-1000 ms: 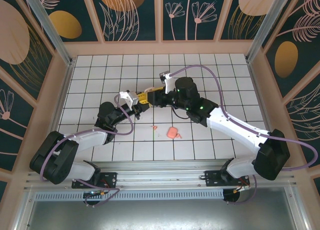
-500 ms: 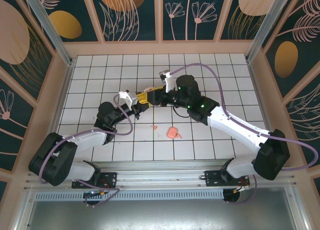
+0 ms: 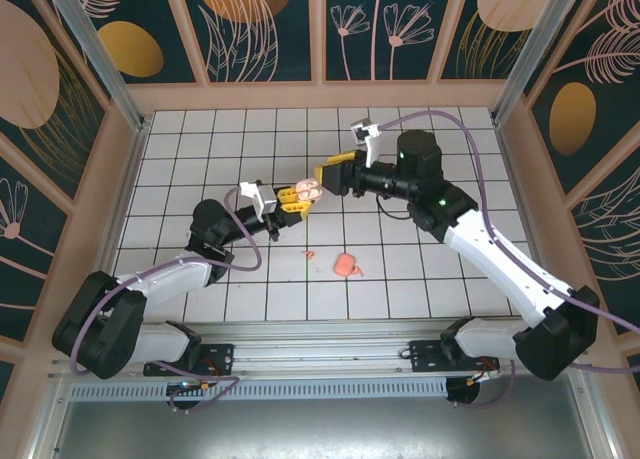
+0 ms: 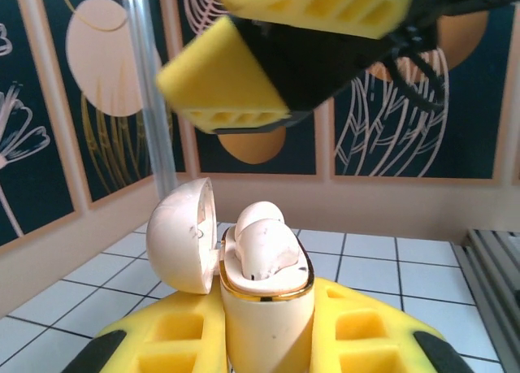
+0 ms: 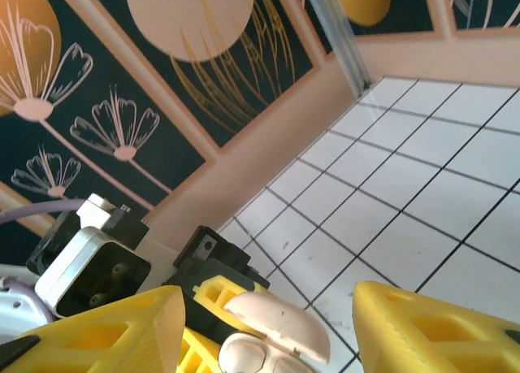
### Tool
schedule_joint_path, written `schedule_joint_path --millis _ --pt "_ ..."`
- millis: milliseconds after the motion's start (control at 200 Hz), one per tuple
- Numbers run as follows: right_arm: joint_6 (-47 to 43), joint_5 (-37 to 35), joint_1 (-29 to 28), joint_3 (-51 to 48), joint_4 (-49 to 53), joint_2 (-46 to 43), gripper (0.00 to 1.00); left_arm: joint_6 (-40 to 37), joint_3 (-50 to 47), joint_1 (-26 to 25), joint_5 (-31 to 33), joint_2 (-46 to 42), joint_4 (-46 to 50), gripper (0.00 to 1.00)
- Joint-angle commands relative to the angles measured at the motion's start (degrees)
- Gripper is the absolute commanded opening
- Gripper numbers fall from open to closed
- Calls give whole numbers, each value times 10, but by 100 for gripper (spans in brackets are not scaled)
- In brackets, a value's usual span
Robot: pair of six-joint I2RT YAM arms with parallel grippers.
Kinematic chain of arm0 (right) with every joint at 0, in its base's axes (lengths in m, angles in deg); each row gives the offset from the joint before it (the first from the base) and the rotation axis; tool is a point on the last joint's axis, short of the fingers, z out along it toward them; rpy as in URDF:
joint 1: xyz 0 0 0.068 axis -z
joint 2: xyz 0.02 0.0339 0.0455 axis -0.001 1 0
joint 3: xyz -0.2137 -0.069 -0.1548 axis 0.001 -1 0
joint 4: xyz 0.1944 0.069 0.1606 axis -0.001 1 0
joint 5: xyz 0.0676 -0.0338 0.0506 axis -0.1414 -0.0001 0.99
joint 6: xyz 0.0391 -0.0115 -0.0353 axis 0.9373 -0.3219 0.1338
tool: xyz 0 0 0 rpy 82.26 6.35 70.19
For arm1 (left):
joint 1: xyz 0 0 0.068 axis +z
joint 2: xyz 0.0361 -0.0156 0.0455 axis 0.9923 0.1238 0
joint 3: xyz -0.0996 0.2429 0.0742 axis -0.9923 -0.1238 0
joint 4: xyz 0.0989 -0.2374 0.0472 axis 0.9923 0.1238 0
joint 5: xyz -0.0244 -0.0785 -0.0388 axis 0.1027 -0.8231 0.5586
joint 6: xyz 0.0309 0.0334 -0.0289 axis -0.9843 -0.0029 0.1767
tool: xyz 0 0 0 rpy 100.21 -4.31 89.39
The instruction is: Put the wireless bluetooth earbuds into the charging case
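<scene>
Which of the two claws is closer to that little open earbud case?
Left. The left gripper is clamped on the charging case; the right gripper hangs open just beside it, not touching.

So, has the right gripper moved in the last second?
Yes. The right gripper has backed off rightward and toward the far wall across the tiles, away from the charging case in the left gripper.

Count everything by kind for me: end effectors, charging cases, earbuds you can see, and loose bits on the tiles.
End effectors: 2, left and right
Charging case, lid open: 1
Earbuds seated in it: 2
Pink piece on the tiles: 1
Red-orange speck on the tiles: 1
Total: 7
</scene>
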Motion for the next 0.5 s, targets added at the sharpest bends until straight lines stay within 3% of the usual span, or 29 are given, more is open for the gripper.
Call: schedule_joint_path --millis 0,250,495 --pt "-46 85 10 51 88 45 57 9 23 -3 -41 -12 14 8" --pt "-46 178 11 79 88 94 57 7 30 -3 -38 -12 16 8" --pt "-15 200 14 31 29 46 56 -3 30 -3 -18 -11 36 8"
